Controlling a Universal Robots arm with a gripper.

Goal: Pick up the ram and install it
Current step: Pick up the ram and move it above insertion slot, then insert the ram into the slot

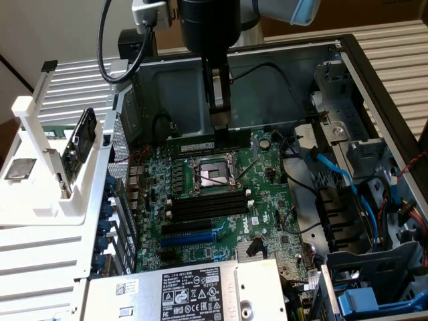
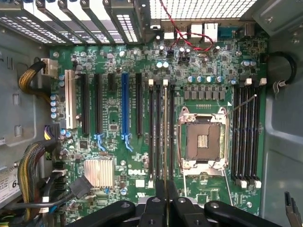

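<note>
Exterior view slants down onto the motherboard [image 1: 264, 200] [image 2: 113, 118]; wrist view faces it squarely past the fingers [image 2: 160, 201].

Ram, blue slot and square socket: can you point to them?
ram [image 1: 197, 144]: exterior view, on its pale label.
blue slot [image 2: 125, 104]: wrist view, middle of its length.
square socket [image 2: 202, 142]: wrist view, its dark centre.

Black cylindrical wrist [image 1: 208, 23], pale-blue joint cap [image 1: 304, 10], looping black cable [image 1: 105, 47], black pincer [image 1: 220, 127].

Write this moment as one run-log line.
end effector: shut on RAM stick | RAM stick: level, raised over motherboard | seated: no
</note>
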